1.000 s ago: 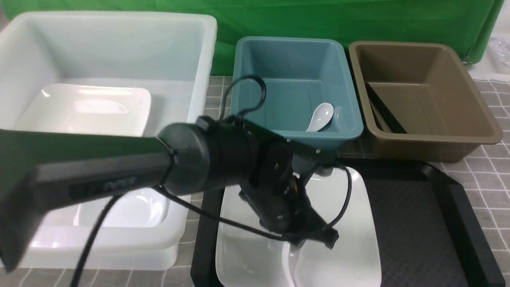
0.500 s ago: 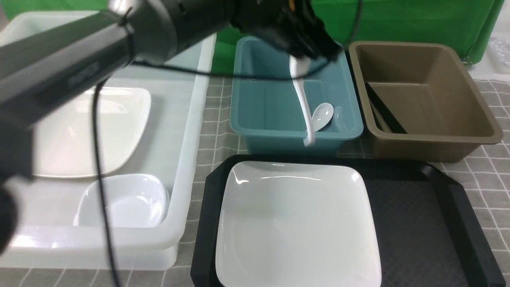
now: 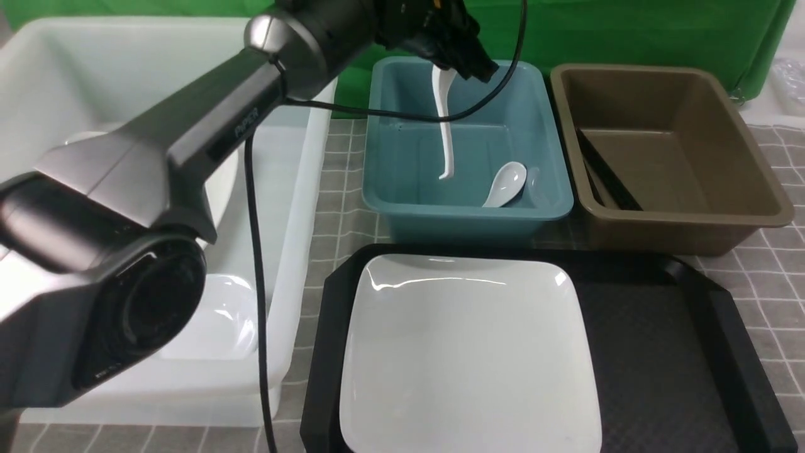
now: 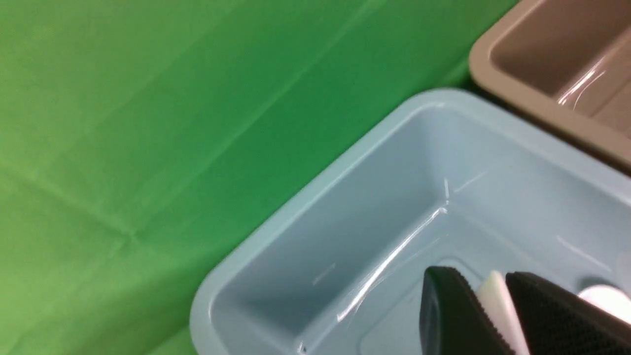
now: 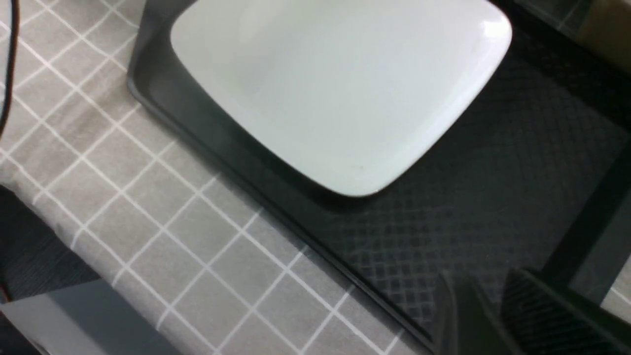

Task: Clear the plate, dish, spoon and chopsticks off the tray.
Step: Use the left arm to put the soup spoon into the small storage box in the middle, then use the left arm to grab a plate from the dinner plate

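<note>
— Now, what has changed?
— A second ago the left pincer (image 3: 458,55) was low over the plate (image 3: 465,352) on the tray (image 3: 666,352). It has since risen and swung back, clamped on the spoon (image 3: 445,126), which hangs upright over the teal tub (image 3: 402,189).
— So the spoon is off the tray?
— Yes; probably only letting go remains. It is glossy white, seen edge-on. Another spoon (image 3: 506,182) lies in the tub. The right pincer (image 5: 485,301) grips nothing; it is slightly open.

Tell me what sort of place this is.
Likely a robot test setup staged for dish clearing: a green backdrop, a teal tub and brown tub on checked cloth, a plate on a black tray.
</note>
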You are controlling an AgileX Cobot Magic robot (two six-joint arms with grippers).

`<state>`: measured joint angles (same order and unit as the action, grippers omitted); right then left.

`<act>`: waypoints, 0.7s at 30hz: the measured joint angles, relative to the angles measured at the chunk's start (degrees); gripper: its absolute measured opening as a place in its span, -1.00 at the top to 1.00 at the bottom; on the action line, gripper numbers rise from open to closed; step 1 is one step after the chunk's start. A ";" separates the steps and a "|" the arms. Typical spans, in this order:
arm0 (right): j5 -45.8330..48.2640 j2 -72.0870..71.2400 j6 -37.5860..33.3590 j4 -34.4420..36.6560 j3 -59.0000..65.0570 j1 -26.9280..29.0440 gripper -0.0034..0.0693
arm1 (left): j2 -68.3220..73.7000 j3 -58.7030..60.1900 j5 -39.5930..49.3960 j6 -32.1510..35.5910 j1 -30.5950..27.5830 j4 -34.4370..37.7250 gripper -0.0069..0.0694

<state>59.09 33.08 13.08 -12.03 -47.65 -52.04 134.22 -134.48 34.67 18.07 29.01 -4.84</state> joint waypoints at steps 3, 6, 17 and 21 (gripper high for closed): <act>-0.20 0.00 -0.56 0.00 0.00 0.00 0.45 | 0.00 0.00 0.67 1.16 0.07 0.00 0.46; -0.20 0.00 -0.56 0.06 0.00 0.00 0.45 | 0.00 0.00 1.45 1.37 0.02 0.12 0.41; 1.56 0.00 -0.60 2.29 0.00 0.00 0.43 | -0.47 0.00 4.01 1.55 0.07 0.59 0.16; 2.02 0.00 -0.60 2.95 0.00 0.00 0.42 | -1.63 0.00 7.58 0.08 0.07 0.38 0.13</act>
<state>61.11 33.08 12.49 -9.09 -47.65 -52.04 132.60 -134.48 42.25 18.15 29.08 -4.45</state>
